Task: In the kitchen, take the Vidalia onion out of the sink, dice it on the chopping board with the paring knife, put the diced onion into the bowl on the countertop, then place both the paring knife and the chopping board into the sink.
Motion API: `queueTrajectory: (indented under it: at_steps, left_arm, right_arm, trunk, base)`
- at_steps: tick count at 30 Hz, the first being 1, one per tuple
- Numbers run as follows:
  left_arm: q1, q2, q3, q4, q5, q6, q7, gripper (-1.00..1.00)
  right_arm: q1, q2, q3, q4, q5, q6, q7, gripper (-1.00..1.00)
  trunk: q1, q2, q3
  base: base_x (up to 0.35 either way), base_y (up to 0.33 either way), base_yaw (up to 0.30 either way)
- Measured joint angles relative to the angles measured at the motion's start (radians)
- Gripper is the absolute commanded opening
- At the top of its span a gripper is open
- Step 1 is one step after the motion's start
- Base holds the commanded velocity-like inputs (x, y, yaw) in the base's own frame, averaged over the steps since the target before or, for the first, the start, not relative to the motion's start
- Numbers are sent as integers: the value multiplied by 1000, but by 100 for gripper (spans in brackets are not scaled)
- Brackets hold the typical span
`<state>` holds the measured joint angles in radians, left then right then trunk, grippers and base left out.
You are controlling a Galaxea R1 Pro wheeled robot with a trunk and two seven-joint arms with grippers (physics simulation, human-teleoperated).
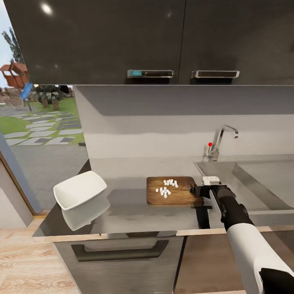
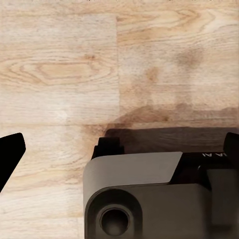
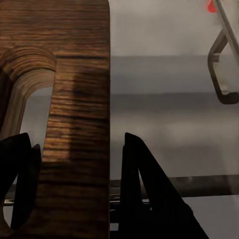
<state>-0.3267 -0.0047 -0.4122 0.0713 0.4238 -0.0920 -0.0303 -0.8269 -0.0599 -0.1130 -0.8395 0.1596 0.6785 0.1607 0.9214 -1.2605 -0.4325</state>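
The chopping board [image 1: 179, 197] lies flat on the countertop [image 1: 130, 212], with the Vidalia onion as small white diced pieces [image 1: 166, 187] scattered on it. My right gripper [image 1: 195, 191] is at the board's right end, close to the sink [image 1: 261, 175]. In the right wrist view its dark fingers [image 3: 144, 189] straddle the wooden strip beside the board's [image 3: 74, 124] handle cutout, with a narrow gap on one side; the gripper [image 3: 82, 189] is open. The white bowl [image 1: 79, 188] sits tilted at the counter's left end. The paring knife is out of view. My left gripper [image 2: 124, 139] hangs open over the wooden floor.
The chrome tap [image 1: 222, 139] with its red knob stands behind the sink; the tap [image 3: 221, 69] also appears in the right wrist view. Dark wall cabinets [image 1: 155, 41] hang overhead. A drawer front [image 1: 118, 249] is below the counter. A window is at the left.
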Motion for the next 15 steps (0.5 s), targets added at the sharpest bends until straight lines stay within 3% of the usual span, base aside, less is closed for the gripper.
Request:
queueTrajectory:
  at_steps: [15]
  left_arm:
    - [0, -1, 0, 0, 0, 1, 0, 100]
  right_arm:
    - [0, 1, 1, 17, 17, 0, 3, -100]
  trunk:
    - [-53, 98, 44]
  base:
    - [0, 0, 0]
